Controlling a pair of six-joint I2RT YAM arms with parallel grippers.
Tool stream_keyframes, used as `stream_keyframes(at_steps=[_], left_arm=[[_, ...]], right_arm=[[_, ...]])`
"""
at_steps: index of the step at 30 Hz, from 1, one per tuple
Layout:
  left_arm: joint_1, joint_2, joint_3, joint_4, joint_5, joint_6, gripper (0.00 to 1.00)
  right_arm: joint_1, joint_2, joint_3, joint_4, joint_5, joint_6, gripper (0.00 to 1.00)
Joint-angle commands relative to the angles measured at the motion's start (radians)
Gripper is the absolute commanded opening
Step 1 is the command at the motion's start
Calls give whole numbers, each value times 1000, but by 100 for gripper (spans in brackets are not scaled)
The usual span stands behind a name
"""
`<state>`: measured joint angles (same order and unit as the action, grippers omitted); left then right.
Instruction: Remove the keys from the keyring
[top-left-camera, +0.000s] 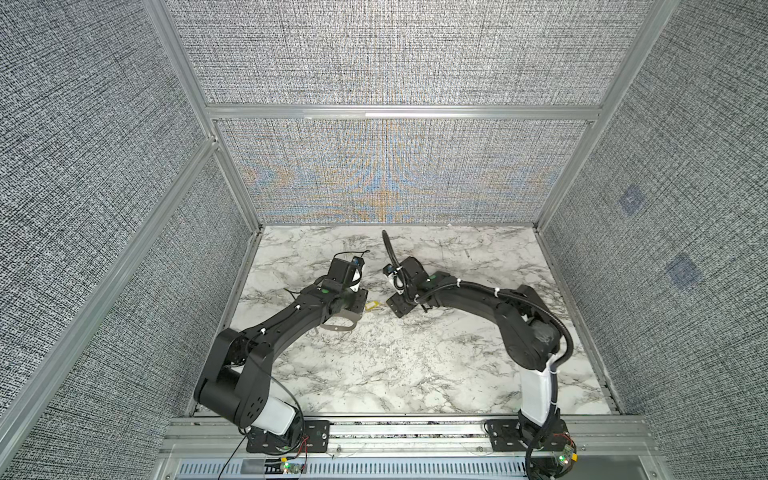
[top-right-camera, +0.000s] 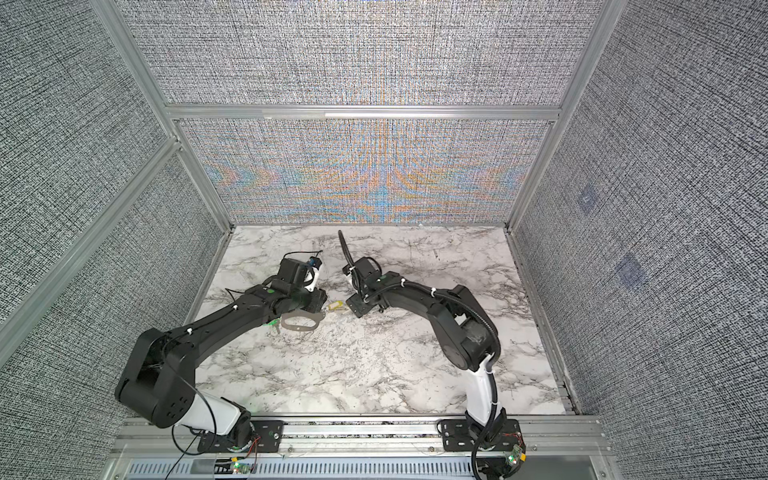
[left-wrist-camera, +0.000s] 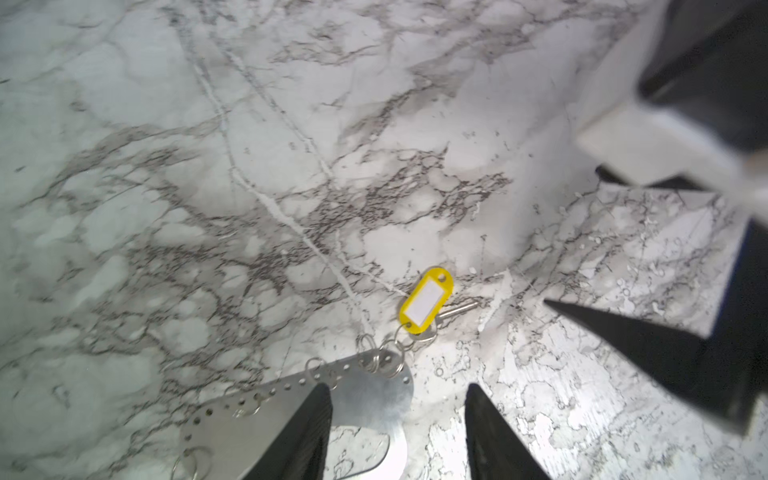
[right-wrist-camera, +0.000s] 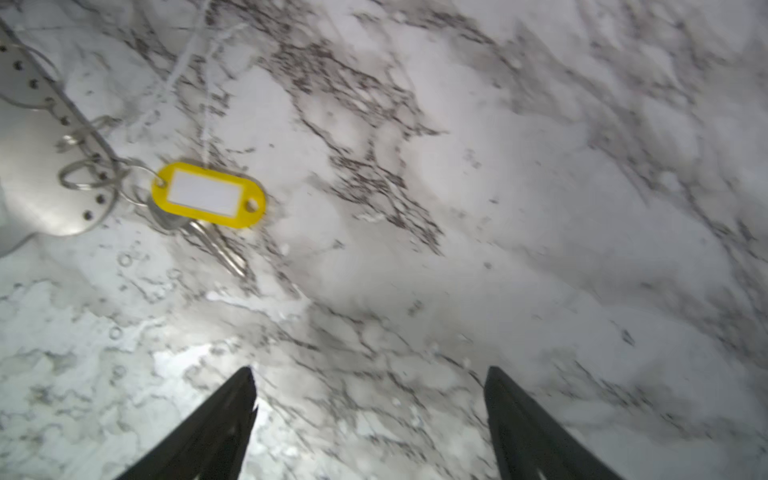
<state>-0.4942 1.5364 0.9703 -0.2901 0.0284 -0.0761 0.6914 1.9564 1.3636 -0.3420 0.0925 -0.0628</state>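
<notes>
Yellow tag (left-wrist-camera: 426, 301) w/ its key (left-wrist-camera: 457, 309) lies on the marble table (left-wrist-camera: 208, 166), not yet off. Its split ring (left-wrist-camera: 401, 336) is hooked through a hole at the rounded end of the keyring (left-wrist-camera: 374, 390), a flat grey metal plate lying on the top, partly under the L arm (top-left-camera: 291, 316) in both top views. Green-tagged key: can't make it out for sure.

Step in hand, I'd say, is pinning the plate so the R side can work the yellow key free. L gripper (left-wrist-camera: 397, 386) hangs low over the plate's rounded end, jaws part-way apart, one finger (left-wrist-camera: 307, 432) over the metal. No clamp visible; touching or just above, can't tell. R gripper (right-wrist-camera: 370, 370) is spread wide, empty, near the tag but apart from it.

Next move prob needs L to hold the plate firm, then R to pinch tag or key and work the ring out. Tiny target, easy to slip.
</notes>
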Motion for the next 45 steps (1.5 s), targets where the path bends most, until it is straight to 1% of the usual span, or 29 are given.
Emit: stream_keyframes(at_steps=[1,3,5,8,12,14,21,26,29,34,38,45], left_arm=[[-25,59,45,-61,5,115,54],[-43,106,80,-85,-3,150,53],[-57,165,126,-128,-11,178,48],[-77,246,203,-198,-53,191,42],[-88,299,251,-234,-101,190,36],[-89,313,259,-246,-115,190,34],[-89,332,265,-279,-182,171,31],[-89,340,266,-279,-186,159,31],[-90,346,268,-279,-198,148,28],[-90,360,275,-292,-217,129,27],[-91,368,277,-297,-221,123,24],[-90,369,287,-305,-226,119,15]], right_arm=[[-56,-97,-106,96,-23,16,77],[-86,-166,-179,136,-27,17,72],[-108,-220,-233,159,-27,18,65],[-124,-258,-271,158,-18,22,59],[-126,-262,-291,139,-11,33,56],[-125,-258,-296,137,-13,45,54],[-125,-245,-297,141,-19,60,52],[-125,-227,-279,131,-30,60,50],[-124,-221,-274,127,-35,60,49],[-124,-217,-271,125,-39,58,48],[-124,-212,-273,123,-42,55,48],[-124,-206,-270,124,-42,48,46]])
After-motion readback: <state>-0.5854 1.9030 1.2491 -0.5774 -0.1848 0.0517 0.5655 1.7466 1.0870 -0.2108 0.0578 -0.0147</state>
